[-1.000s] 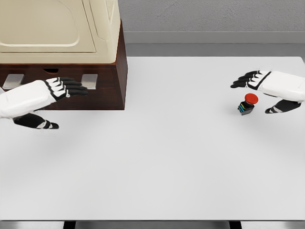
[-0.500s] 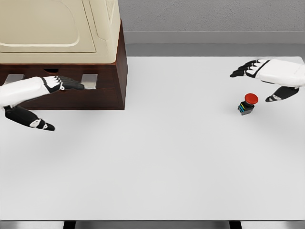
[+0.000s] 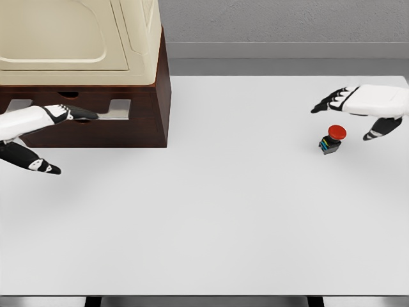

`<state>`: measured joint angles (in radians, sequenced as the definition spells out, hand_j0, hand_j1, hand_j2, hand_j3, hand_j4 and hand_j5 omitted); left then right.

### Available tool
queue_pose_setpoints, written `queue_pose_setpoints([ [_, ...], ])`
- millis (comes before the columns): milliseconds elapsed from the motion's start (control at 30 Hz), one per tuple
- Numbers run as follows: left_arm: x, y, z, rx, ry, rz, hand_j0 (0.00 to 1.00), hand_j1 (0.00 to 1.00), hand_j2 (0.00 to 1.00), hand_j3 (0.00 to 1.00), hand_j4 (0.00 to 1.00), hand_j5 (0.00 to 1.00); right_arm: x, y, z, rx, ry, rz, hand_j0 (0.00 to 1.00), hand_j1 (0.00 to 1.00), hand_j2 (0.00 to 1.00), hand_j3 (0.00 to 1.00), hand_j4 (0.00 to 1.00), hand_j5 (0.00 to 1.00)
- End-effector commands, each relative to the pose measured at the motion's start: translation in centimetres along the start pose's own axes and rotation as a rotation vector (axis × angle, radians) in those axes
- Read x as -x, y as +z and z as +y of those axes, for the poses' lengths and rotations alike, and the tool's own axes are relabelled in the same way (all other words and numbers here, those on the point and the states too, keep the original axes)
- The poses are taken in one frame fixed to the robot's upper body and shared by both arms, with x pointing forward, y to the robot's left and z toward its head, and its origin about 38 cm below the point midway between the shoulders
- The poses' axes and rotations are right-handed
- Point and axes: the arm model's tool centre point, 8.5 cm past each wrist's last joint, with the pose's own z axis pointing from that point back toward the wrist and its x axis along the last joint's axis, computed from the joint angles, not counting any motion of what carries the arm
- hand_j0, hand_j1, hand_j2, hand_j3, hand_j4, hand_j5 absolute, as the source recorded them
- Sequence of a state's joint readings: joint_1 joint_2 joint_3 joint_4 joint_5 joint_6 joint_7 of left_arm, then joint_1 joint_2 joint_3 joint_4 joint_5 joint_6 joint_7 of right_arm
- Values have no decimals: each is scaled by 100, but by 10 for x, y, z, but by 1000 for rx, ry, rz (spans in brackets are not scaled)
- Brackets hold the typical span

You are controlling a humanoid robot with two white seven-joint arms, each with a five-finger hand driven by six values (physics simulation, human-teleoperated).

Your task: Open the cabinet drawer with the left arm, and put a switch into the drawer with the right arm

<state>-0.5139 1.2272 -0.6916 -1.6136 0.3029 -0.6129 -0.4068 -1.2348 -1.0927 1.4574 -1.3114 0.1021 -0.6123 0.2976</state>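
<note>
The cabinet stands at the table's far left, a dark wood base under a cream top. Its drawer front is flush with the base, and a metal handle runs across it. My left hand reaches in from the left with its fingers stretched flat against the handle bar and the thumb hanging below; it is open. The switch, a red button on a small dark block, stands on the table at the right. My right hand hovers open just above and to the right of it, not touching.
The white table spreads wide in front of the cabinet and between the hands. Its far edge meets a grey wall, and its front edge runs along the bottom of the view.
My left hand has drawn back to the left and turned flatter, its fingertips now lying along the handle. The right hand rose slightly, then settled back above the switch. The drawer and switch have not moved.
</note>
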Motion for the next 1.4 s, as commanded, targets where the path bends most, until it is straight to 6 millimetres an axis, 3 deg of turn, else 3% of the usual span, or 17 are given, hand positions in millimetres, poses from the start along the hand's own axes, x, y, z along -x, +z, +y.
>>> queue_pose_setpoints([
  [0, 2, 1, 1, -9, 8, 5, 100, 100, 100, 100, 100, 100, 0, -11, 13, -44, -19, -9, 100, 100, 100, 100, 100, 100],
  [133, 1, -1, 4, -19, 4, 0, 100, 100, 100, 100, 100, 100, -2, -21, -1, -8, -14, -24, 100, 100, 100, 100, 100, 100],
  [200, 5, -5, 0, -29, 19, -3, 100, 100, 100, 100, 100, 100, 1, -33, 4, -21, -34, -27, 100, 100, 100, 100, 100, 100],
  [633, 17, -4, -2, -41, 36, 23, 100, 100, 100, 100, 100, 100, 24, -43, 20, -65, -87, 39, 100, 100, 100, 100, 100, 100],
  [800, 26, -3, -5, -52, 52, 40, 100, 100, 100, 100, 100, 100, 22, -46, 24, -81, -83, 31, 100, 100, 100, 100, 100, 100],
  [900, 29, -2, -6, -54, 59, 50, 100, 100, 100, 100, 100, 100, 12, -62, 20, -82, -72, -6, 100, 100, 100, 100, 100, 100],
  [1033, 32, -4, -10, -53, 70, 53, 100, 100, 100, 100, 100, 100, 14, -61, 23, -99, -75, 2, 100, 100, 100, 100, 100, 100],
  [1200, 36, -2, -11, -55, 77, 64, 100, 100, 100, 100, 100, 100, 32, -50, 29, -110, -94, 64, 100, 100, 100, 100, 100, 100],
  [1367, 37, 0, -13, -53, 83, 68, 100, 100, 100, 100, 100, 100, 30, -52, 33, -120, -96, 58, 100, 100, 100, 100, 100, 100],
])
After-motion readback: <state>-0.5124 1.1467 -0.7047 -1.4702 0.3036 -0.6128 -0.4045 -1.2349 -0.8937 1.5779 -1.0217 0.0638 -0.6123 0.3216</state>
